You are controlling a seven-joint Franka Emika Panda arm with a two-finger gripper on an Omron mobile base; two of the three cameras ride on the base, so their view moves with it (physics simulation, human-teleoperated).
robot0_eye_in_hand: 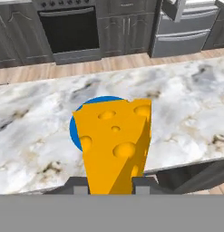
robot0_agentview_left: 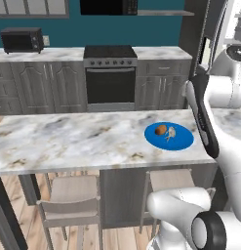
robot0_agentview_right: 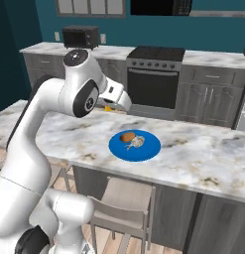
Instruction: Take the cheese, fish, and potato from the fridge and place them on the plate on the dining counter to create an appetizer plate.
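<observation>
Above the marble dining counter [robot0_eye_in_hand: 36, 136] — fingers [robot0_eye_in_hand: 80, 188] clenched on the holed cheese [robot0_eye_in_hand: 115, 140] wedge.

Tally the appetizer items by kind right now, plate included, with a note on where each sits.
potato: 1, on the plate
fish: 1, on the plate beside the potato
cheese: 1, held between the fingers, above the dining counter
plate: 1, blue, on the dining counter
Total: 4
</observation>
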